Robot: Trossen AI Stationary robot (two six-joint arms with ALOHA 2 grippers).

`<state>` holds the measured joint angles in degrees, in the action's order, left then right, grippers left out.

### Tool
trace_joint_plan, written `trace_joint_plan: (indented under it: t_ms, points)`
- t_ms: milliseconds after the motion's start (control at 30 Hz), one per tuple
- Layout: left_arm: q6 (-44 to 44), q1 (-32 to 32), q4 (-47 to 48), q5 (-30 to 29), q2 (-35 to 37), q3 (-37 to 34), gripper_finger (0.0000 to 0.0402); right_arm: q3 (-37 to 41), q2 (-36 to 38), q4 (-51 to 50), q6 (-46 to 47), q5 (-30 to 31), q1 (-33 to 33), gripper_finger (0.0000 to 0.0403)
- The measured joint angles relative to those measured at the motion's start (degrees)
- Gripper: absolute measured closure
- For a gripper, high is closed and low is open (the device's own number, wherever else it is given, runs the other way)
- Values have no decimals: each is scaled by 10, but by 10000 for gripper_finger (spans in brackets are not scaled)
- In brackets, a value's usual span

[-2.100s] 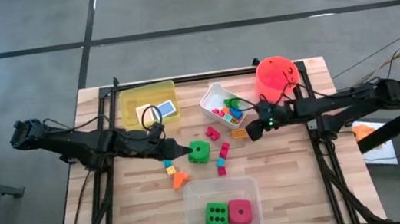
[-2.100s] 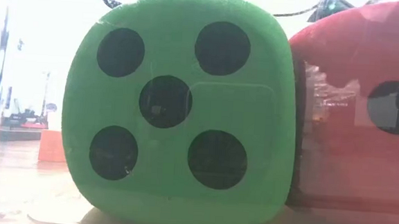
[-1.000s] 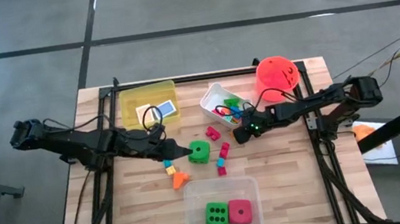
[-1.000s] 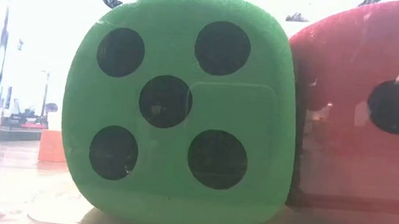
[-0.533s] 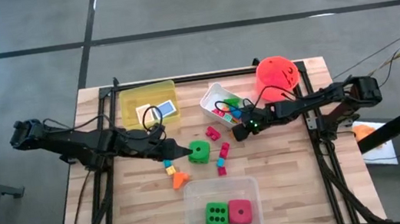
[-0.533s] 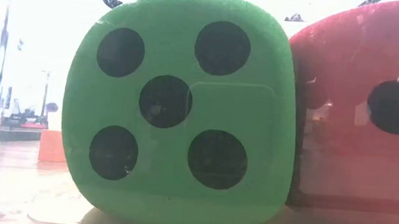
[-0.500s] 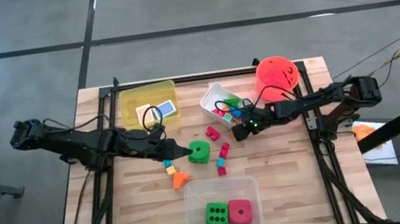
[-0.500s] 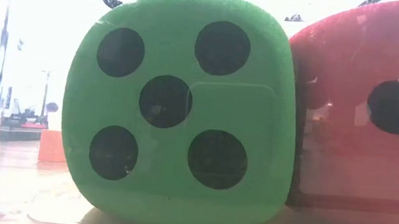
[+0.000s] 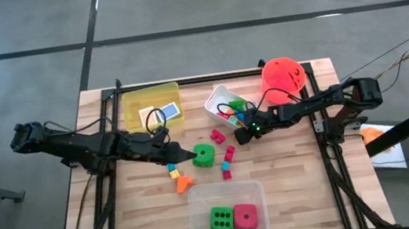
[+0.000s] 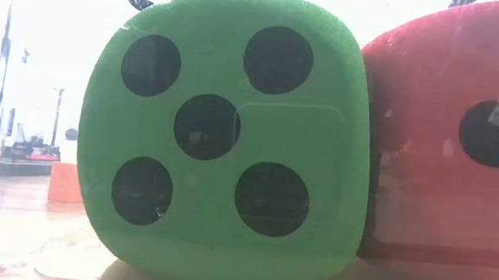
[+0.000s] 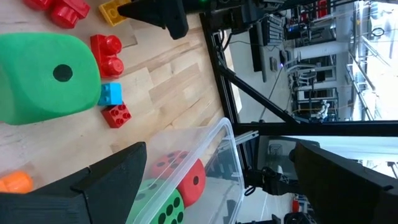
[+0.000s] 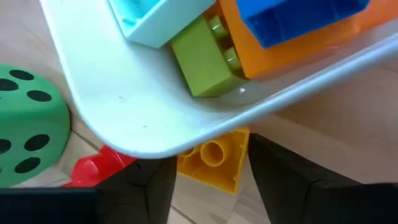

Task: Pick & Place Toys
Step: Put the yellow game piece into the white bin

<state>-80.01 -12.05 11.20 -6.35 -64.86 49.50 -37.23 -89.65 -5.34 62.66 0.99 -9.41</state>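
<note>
My right gripper (image 9: 247, 133) is open and points down at the near corner of the white tub (image 9: 210, 107). A yellow brick (image 12: 211, 158) lies on the table between its fingers, partly under the tub's corner (image 12: 143, 124). Green, orange and blue blocks fill the tub. My left gripper (image 9: 187, 155) hangs open beside a green die (image 9: 204, 156), which rests on the table. Small red, pink, blue and orange blocks lie around the die. A green die (image 10: 223, 138) and a pink die (image 10: 457, 144) sit in the clear tub (image 9: 194, 201). My right gripper comes from above, slanting down, with one finger (image 12: 155, 186) close on either side of the yellow brick's lower end (image 12: 208, 177). Whether the fingers touch the brick I cannot tell. The brick lies flat on the table.
A yellow tub (image 9: 128, 101) with flat tiles stands at the far left, and an orange bucket (image 9: 283, 79) at the far right. Bare wood lies at the near left and near right of the table.
My right gripper has gone toward the table's left edge, over the yellow brick by the white tub's corner, and has then kept nearly still. The brick, earlier in plain sight on the table, is now covered by the gripper in the high view.
</note>
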Motion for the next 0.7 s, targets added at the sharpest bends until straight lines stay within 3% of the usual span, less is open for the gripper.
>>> trace_joint_plan:
  t_ms: [433, 700]
  points:
    - [-6, 0, 0, 0, 0, 0, 9, 2, 3, 11, -17, -12, 0, 381]
    - [-7, 0, 0, 0, 0, 0, 9, 2, 2, 11, -29, -47, 0, 394]
